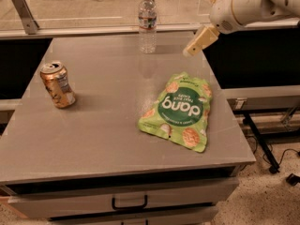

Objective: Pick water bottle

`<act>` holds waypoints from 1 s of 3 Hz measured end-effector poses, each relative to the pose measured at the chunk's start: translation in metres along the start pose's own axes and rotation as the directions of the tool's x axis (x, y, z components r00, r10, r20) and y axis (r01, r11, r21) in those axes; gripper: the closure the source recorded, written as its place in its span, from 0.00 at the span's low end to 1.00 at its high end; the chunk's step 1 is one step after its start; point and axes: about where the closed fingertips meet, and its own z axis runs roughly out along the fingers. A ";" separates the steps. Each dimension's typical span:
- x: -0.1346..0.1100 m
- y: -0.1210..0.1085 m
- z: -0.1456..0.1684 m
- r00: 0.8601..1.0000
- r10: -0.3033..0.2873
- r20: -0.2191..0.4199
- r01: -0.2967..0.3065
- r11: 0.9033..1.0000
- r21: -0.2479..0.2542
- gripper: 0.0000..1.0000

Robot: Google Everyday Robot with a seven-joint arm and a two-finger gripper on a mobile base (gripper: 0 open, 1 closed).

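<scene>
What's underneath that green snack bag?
Only grey table shows around the bag; anything beneath is covered. The gripper hangs above the table's far right, apart from the water bottle.

Drink can (57, 85), green snack bag (180, 110)

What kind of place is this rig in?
Probably an office or lab test area: a grey cabinet with a drawer, a glass partition behind it, cables on the speckled floor. The gripper hangs near its far right corner, right of the water bottle.
</scene>
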 end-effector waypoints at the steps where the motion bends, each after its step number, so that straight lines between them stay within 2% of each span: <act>1: -0.005 -0.033 0.042 0.992 0.073 0.107 -0.078 0.996 0.038 0.00; 2: -0.028 -0.051 0.083 0.967 0.131 0.217 -0.138 0.990 0.017 0.00; 3: -0.053 -0.053 0.113 0.940 0.189 0.285 -0.189 0.982 -0.028 0.00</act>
